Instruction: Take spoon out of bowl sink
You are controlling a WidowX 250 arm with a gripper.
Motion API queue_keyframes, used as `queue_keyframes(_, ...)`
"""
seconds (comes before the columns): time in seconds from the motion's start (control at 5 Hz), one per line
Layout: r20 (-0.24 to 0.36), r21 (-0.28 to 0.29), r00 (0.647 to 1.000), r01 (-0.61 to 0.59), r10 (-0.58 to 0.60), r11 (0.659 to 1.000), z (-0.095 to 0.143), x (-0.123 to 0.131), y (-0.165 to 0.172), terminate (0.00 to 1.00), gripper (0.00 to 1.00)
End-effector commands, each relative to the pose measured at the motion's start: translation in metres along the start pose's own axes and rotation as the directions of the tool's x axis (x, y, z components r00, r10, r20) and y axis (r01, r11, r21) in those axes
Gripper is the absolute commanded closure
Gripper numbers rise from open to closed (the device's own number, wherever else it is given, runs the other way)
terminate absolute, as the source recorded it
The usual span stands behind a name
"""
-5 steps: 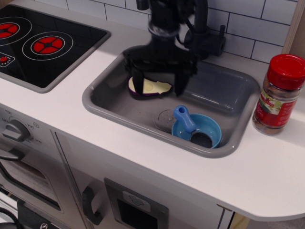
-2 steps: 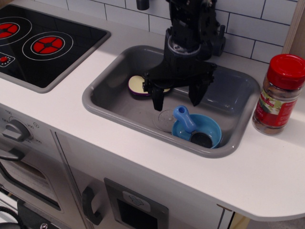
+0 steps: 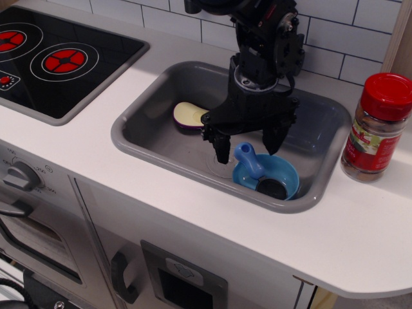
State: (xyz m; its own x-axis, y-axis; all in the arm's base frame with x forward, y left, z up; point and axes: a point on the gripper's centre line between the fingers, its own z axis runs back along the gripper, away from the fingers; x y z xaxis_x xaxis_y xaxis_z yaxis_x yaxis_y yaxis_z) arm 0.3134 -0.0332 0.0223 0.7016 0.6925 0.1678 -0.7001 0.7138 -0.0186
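A jar with a red lid and brown contents stands upright on the white counter — the landmark here — at its right end, before the white tiled wall. At the counter's far left lies a black hob with red rings, and below the counter's front edge are a grey knob and dark handles. A purple-and-cream eggplant half lies cut face up in the recess of the counter — partly hidden.

Black arm enters frame from 12 o'clock, wrist pointing straight down. Gripper hangs with jaws spread wide, holding nothing. One finger sits at 9 o'clock of the wrist axis, the other at 3 o'clock, tips aimed downward.
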Motion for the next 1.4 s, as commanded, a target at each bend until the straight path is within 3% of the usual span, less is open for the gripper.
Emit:
queue_keyframes(0.0, 0.028, -0.01, 1.0, -0.014, 0.014, 1.0, -0.001, 0.006, -0.017, 0.0, 0.0)
queue_keyframes(0.2, 0.042, -0.013, 0.999, -0.027, 0.027, 1.0, 0.001, 0.007, -0.018, 0.0, 0.0)
queue_keyframes(0.4, 0.052, 0.01, 0.998, -0.022, 0.022, 1.0, -0.003, 0.005, -0.019, 0.0, 1.0)
queue_keyframes(0.8, 0.036, -0.013, 0.999, -0.039, 0.039, 0.999, 0.007, 0.007, -0.018, 0.0, 1.0)
queue_keyframes(1.2, 0.004, -0.076, 0.997, -0.076, 0.076, 0.994, 0.036, 0.02, -0.02, 0.0, 1.0)
